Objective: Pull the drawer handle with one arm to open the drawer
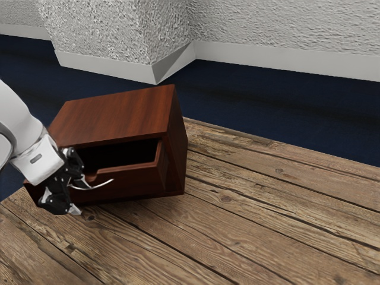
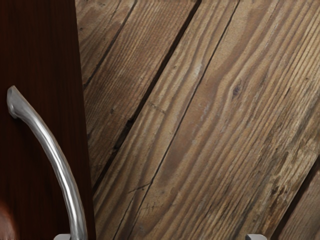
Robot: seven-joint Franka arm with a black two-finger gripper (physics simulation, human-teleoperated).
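A dark red-brown wooden cabinet stands on the plank table. Its drawer is pulled out a little, with a dark gap above the drawer front. A curved silver handle is mounted on that front. My black gripper is at the end of the handle towards the exterior view's left, its fingers spread wide. In the wrist view two grey fingertips sit far apart, the handle running right beside one of them. The drawer front fills the area behind the handle.
The table's planks stretch away towards the exterior view's right. A dark blue floor and a white textured wall with a jutting corner lie behind the cabinet.
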